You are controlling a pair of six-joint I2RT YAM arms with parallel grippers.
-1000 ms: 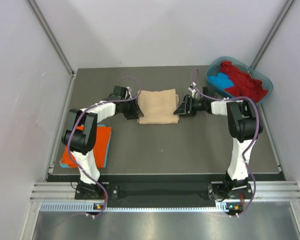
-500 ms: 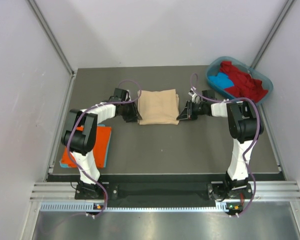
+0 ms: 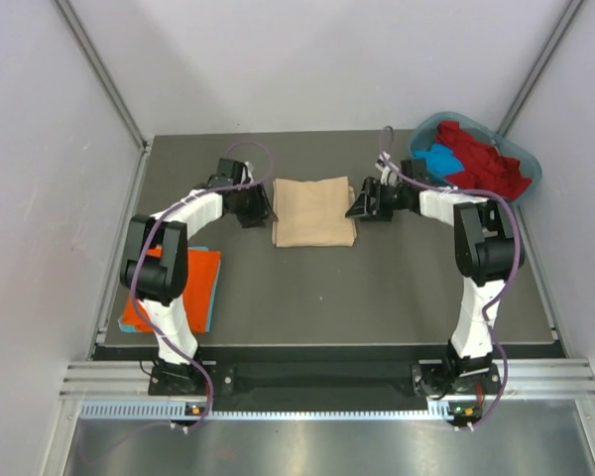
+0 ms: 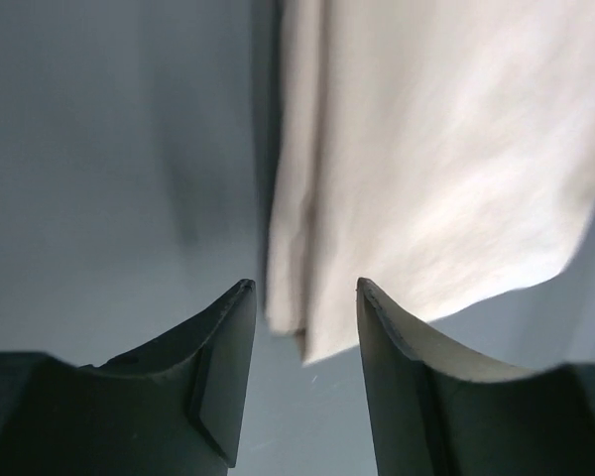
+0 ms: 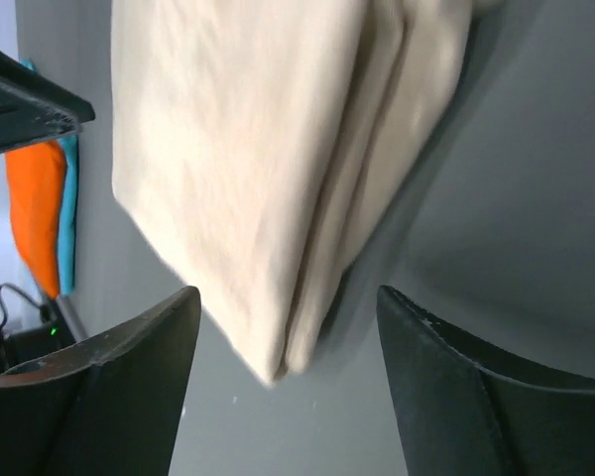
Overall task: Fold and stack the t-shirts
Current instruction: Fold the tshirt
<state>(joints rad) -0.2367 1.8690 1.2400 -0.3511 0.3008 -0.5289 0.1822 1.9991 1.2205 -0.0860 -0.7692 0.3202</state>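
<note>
A folded beige-tan t-shirt (image 3: 313, 211) lies flat on the dark table, between my two grippers. My left gripper (image 3: 264, 208) stands open at the shirt's left edge; in the left wrist view the shirt (image 4: 446, 149) has one corner just ahead of the gripper (image 4: 302, 288), with nothing gripped. My right gripper (image 3: 353, 206) is wide open at the right edge. In the right wrist view the layered fold (image 5: 258, 149) points between the spread fingers of the gripper (image 5: 288, 293), untouched. A folded orange t-shirt (image 3: 190, 307) rests on a blue one (image 3: 210, 293) at the near left.
A teal oval tub (image 3: 524, 164) at the far right corner holds crumpled red (image 3: 481, 159) and blue (image 3: 438, 159) shirts. Grey walls close the table on three sides. The orange shirt (image 5: 40, 208) shows at the left of the right wrist view.
Both grippers have drawn a little toward the far side along the shirt's edges. The right gripper has opened wider. The beige shirt lies where it was.
</note>
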